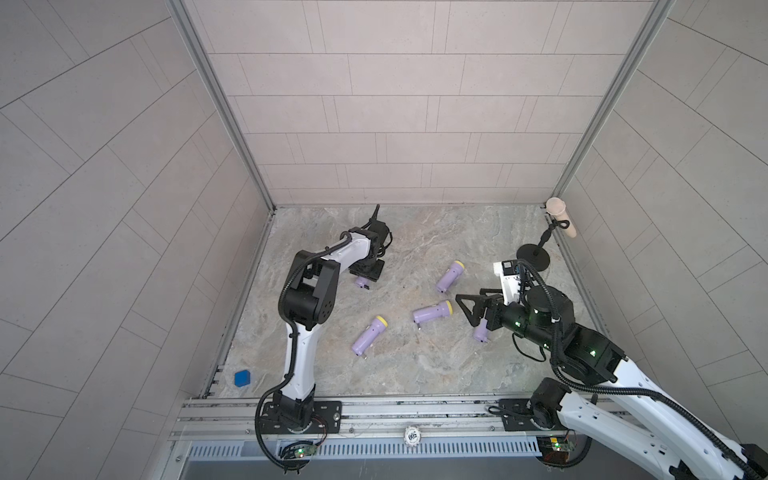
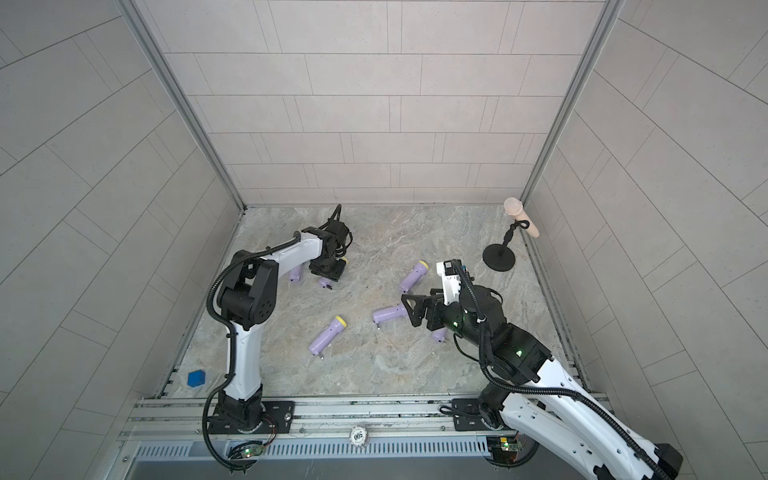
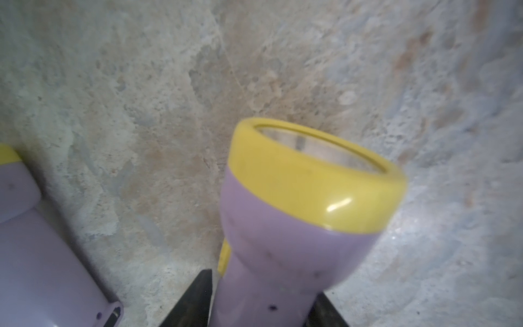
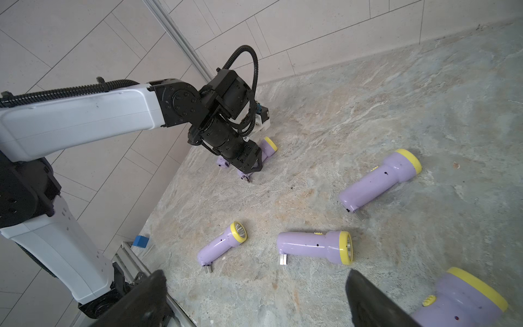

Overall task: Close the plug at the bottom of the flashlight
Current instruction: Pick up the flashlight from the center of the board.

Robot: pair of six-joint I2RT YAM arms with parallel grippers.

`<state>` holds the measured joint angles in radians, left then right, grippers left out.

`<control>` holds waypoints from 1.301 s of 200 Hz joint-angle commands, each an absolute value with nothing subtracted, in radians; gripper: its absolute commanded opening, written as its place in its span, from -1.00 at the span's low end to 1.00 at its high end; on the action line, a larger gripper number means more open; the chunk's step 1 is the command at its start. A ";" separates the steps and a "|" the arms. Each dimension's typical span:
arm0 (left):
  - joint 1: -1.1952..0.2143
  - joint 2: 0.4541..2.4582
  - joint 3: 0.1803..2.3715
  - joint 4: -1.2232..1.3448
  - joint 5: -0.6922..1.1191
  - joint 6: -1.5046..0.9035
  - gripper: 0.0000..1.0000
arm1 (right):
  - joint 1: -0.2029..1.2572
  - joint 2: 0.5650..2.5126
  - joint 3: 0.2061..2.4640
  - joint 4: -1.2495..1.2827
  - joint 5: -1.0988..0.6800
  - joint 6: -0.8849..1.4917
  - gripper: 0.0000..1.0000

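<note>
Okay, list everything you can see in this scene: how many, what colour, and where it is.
held flashlight: one, lilac with a yellow head, far left of the table, between the left hand's fingers.
other flashlights: five, same colours, lying down; one beside the held one, three mid-table, one under the right hand.
table: one, grey marbled.
blue block: one, near-left corner.
beige microphone: one, on a black stand, far-right corner.
white disc: one, marked 500, on the front rail.
left hand: black, closed on the held flashlight.
right hand: black, open, holding nothing, above the table.
</note>
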<state>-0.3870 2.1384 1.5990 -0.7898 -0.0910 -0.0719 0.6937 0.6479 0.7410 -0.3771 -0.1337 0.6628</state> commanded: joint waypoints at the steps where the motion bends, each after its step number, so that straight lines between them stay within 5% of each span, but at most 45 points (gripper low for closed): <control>1: -0.391 2.169 1.611 -0.808 -0.116 -0.071 -0.03 | 0.698 0.642 0.729 -0.359 -0.126 0.678 0.99; 64: -0.392 2.128 1.612 -0.811 -0.128 -0.094 -0.35 | 0.698 0.641 0.710 -0.344 -0.130 0.692 0.99; 105: -0.394 2.044 1.608 -0.812 -0.103 -0.139 -1.00 | 0.698 0.649 0.687 -0.311 -0.141 0.713 1.00; 187: -0.407 1.827 1.542 -0.770 -0.022 -0.267 -1.00 | 0.702 0.681 0.692 -0.269 -0.147 0.737 0.99; 260: -0.399 1.557 1.288 -0.434 0.232 -0.545 -1.00 | 0.701 0.757 0.701 -0.119 -0.194 0.849 1.00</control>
<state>-0.4015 1.6367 1.3472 -0.6025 0.1181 -0.4065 0.6956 0.7284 0.6899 -0.2020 -0.1665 0.7876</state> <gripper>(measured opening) 0.407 0.996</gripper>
